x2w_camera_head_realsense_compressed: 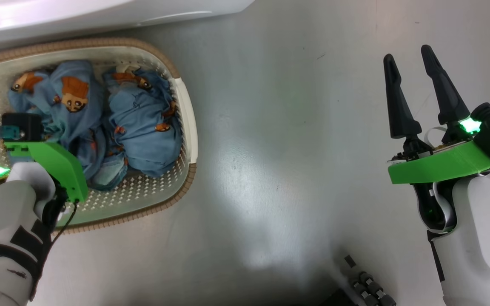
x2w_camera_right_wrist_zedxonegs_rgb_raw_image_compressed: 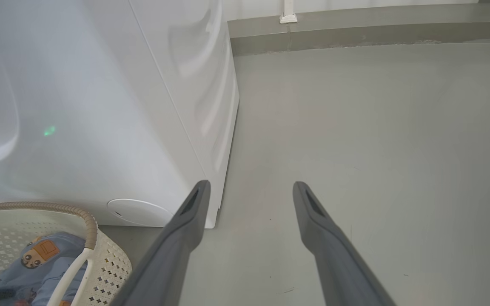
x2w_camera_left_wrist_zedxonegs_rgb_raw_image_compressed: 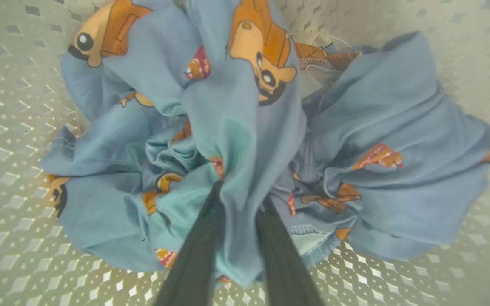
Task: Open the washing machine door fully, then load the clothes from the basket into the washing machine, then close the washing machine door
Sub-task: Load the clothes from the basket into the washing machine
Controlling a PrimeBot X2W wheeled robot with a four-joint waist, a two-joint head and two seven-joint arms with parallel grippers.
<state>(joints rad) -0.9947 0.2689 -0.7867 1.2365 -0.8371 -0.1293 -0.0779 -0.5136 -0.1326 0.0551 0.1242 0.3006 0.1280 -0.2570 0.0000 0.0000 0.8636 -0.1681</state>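
The cream basket (x2w_camera_head_realsense_compressed: pixel 187 127) sits on the floor at the left, right below the white washing machine (x2w_camera_head_realsense_compressed: pixel 100 17). Two light blue bear-print clothes lie in it: one on the left (x2w_camera_head_realsense_compressed: pixel 66 97), one on the right (x2w_camera_head_realsense_compressed: pixel 143 127). My left wrist (x2w_camera_head_realsense_compressed: pixel 49 165) reaches down over the left garment and covers its own fingers. In the left wrist view my left gripper (x2w_camera_left_wrist_zedxonegs_rgb_raw_image_compressed: pixel 243 191) pinches a bunched fold of that garment (x2w_camera_left_wrist_zedxonegs_rgb_raw_image_compressed: pixel 245 106); the other garment (x2w_camera_left_wrist_zedxonegs_rgb_raw_image_compressed: pixel 398 148) lies beside it. My right gripper (x2w_camera_head_realsense_compressed: pixel 407 52) hangs open over bare floor with nothing in it. The washing machine door is out of view.
The grey floor (x2w_camera_head_realsense_compressed: pixel 270 148) stretches between the basket and my right arm. In the right wrist view the machine's corner (x2w_camera_right_wrist_zedxonegs_rgb_raw_image_compressed: pixel 211 204) stands just left of my right gripper (x2w_camera_right_wrist_zedxonegs_rgb_raw_image_compressed: pixel 250 183), with the basket rim (x2w_camera_right_wrist_zedxonegs_rgb_raw_image_compressed: pixel 87 221) at lower left and a wall skirting (x2w_camera_right_wrist_zedxonegs_rgb_raw_image_compressed: pixel 355 34) behind.
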